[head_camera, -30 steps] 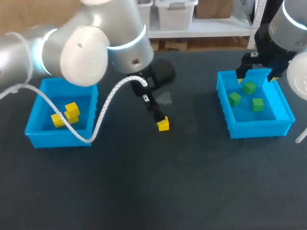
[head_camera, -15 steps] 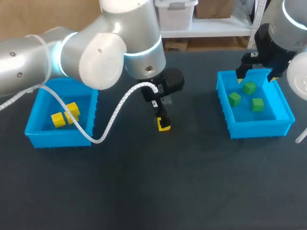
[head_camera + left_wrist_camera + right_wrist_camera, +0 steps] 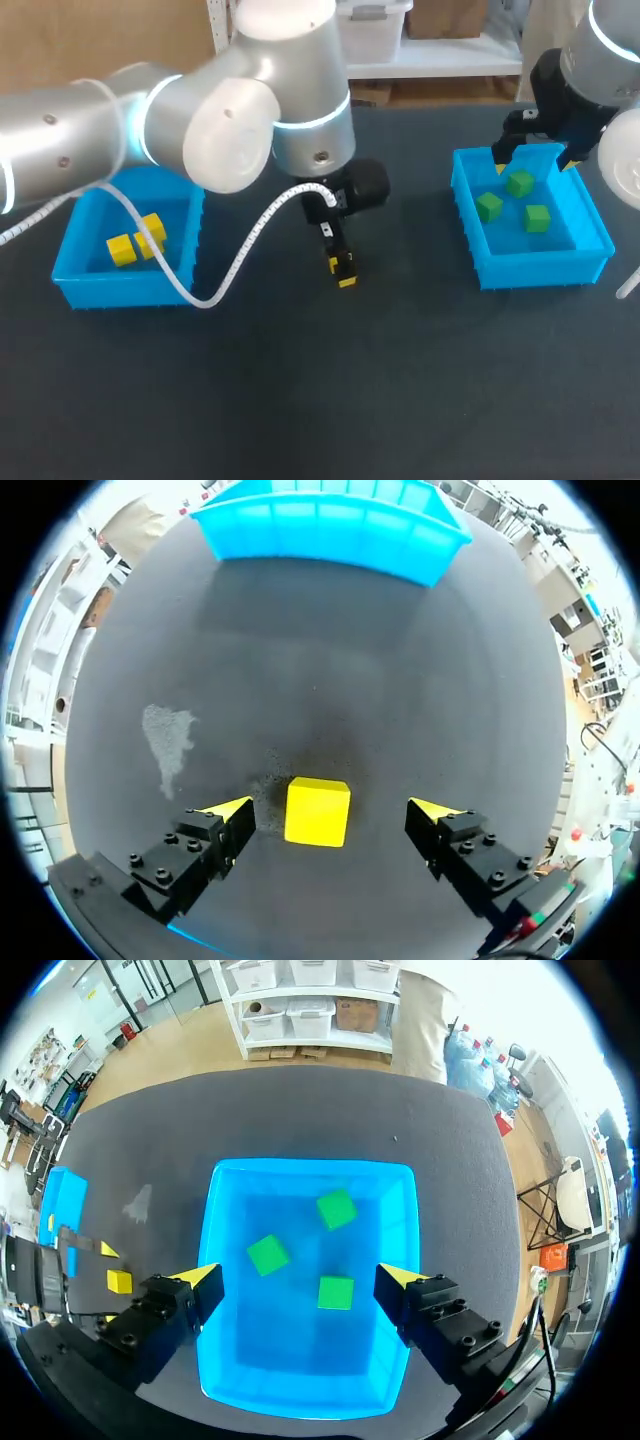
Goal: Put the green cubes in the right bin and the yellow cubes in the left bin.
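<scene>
A yellow cube [image 3: 317, 812] lies on the dark table near its middle. My left gripper [image 3: 330, 808] is down over it, open, one finger on each side with gaps to the cube. From the head view this gripper [image 3: 342, 266] hides most of the cube. My right gripper [image 3: 533, 160] hangs open above the right bin [image 3: 530, 264] with nothing between its fingers [image 3: 405, 1282]. Three green cubes [image 3: 267, 1255] [image 3: 337, 1208] [image 3: 335, 1292] lie in that bin. The left bin [image 3: 120, 287] holds yellow cubes [image 3: 150, 232].
A pale smudge [image 3: 165, 742] marks the tabletop beside the left gripper. A blue bin's wall [image 3: 330, 525] shows ahead of the left fingers. The left arm's white cable [image 3: 230, 272] loops down by the left bin.
My left arm has lowered, bringing its open fingers from above the yellow cube to either side of it. The right arm and the cubes in the bins have not moved.
</scene>
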